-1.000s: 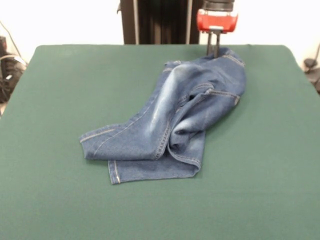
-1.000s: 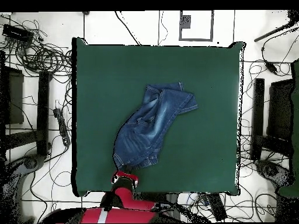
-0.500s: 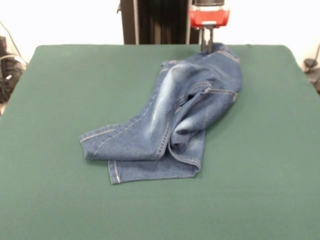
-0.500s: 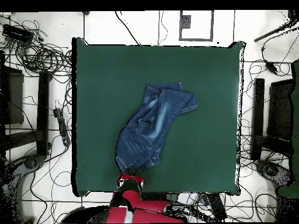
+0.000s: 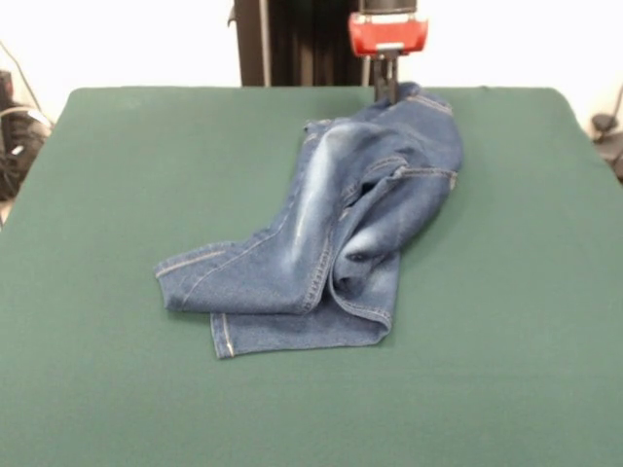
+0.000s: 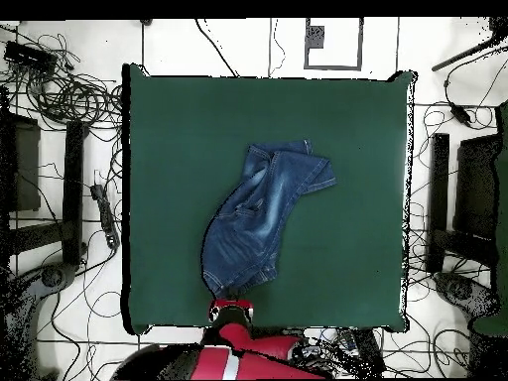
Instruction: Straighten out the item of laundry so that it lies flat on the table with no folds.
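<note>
Jeans (image 5: 336,233) crumpled mid-table, legs overlapping, hems toward front-view near left, waist bunched at far edge. Gripper (image 5: 385,89) pinched closed on waistband there, lifting denim slightly. Green table (image 5: 117,389) bare around. Overhead: jeans (image 6: 260,213) stretch diagonally from gripper (image 6: 230,303)

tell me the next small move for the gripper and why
Probably keep drawing the waistband to front-view left along the far table edge. The gripper looks shut on the jeans at the waist, and the legs lie overlapped and creased on the table.
</note>
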